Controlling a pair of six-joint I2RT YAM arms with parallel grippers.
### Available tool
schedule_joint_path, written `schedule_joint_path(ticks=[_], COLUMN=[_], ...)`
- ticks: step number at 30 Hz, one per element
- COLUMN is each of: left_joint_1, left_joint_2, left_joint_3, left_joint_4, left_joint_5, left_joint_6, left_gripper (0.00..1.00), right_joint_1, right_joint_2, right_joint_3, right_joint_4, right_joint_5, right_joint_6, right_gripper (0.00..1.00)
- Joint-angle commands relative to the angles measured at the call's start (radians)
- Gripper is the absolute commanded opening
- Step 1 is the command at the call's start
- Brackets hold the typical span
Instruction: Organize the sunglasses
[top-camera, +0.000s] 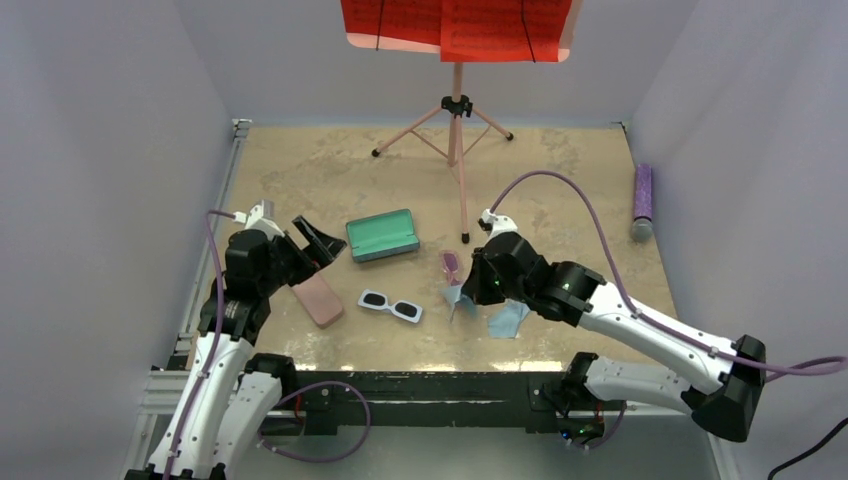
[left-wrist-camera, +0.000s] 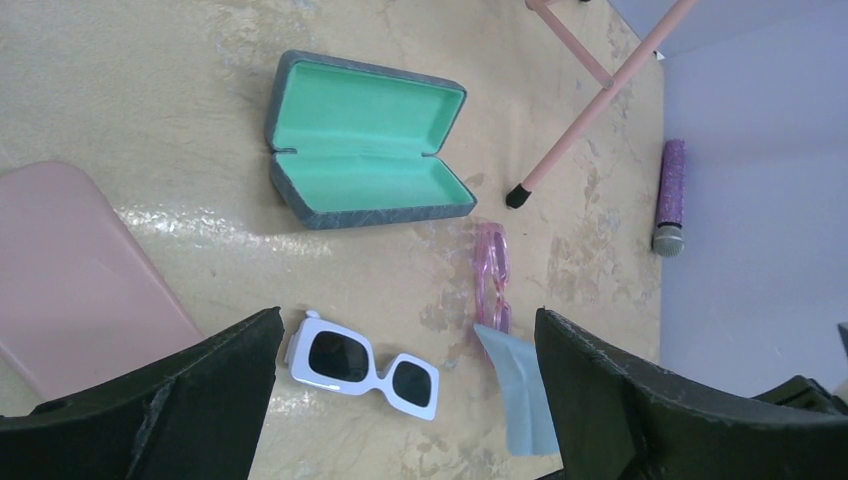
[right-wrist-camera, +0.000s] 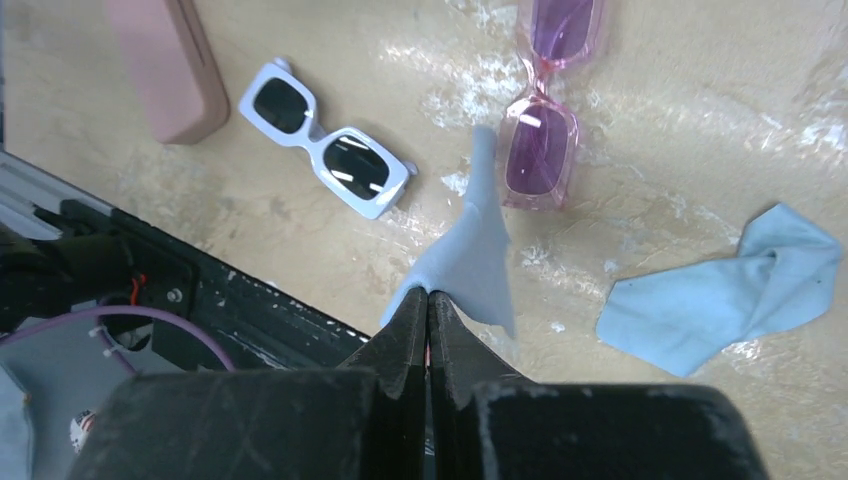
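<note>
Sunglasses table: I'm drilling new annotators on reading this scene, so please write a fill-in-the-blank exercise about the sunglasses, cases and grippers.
1. The right gripper is ____ on a light blue cloth.
2. The grey-blue case lies ____, its green lining showing.
3. The white sunglasses have ____ lenses.
4. The left gripper, jaws wide apart, holds ____.
Missing words: shut; open; dark; nothing.
</note>
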Motion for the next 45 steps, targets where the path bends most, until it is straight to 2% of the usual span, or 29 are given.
schedule_joint_path(ticks=[1, 7, 12, 15, 20, 26, 30, 36, 42, 45], left_joint_1=[-0.003, -0.003, -0.003, -0.003, -0.005, -0.028, -0.059, -0.215, -0.43, -0.505], left_joint_2=[0.01, 0.044, 0.05, 0.045, 0.062, 0.112, 0.149, 0.226, 0.281, 0.328], left_joint_3=[-0.007, -0.043, -0.064, -0.08, -0.104, -0.105, -0.105, -0.068, -0.049, -0.041], left_joint_4=[0.06, 0.159, 0.174, 0.175, 0.187, 0.206, 0.225, 0.241, 0.214, 0.221], left_joint_5=[0.1, 0.301, 0.357, 0.379, 0.413, 0.411, 0.401, 0.359, 0.317, 0.311], left_joint_6=[0.016, 0.014, 0.004, -0.009, -0.057, -0.069, -0.072, -0.071, -0.059, -0.067], left_gripper=[1.0, 1.0, 1.0, 1.0, 1.0, 1.0, 1.0, 1.0, 1.0, 0.95], right_joint_1=[-0.009, -0.012, -0.012, -0.012, -0.022, -0.219, -0.262, -0.268, -0.268, -0.268], right_joint_2=[-0.07, -0.132, -0.137, -0.135, -0.071, 0.004, 0.054, 0.128, 0.081, 0.031], right_joint_3=[0.071, 0.118, 0.089, 0.038, -0.061, -0.228, -0.245, -0.229, -0.251, -0.271], right_joint_4=[-0.041, -0.047, 0.027, 0.086, 0.121, 0.118, 0.075, 0.045, 0.061, 0.063], right_joint_5=[0.028, -0.035, -0.317, -0.406, -0.384, -0.371, -0.238, -0.131, -0.17, -0.188], right_joint_6=[-0.089, -0.112, -0.119, -0.107, -0.073, -0.032, -0.054, -0.047, -0.029, -0.009], right_gripper=[0.0, 0.0, 0.0, 0.0, 0.0, 0.0, 0.0, 0.0, 0.0, 0.0])
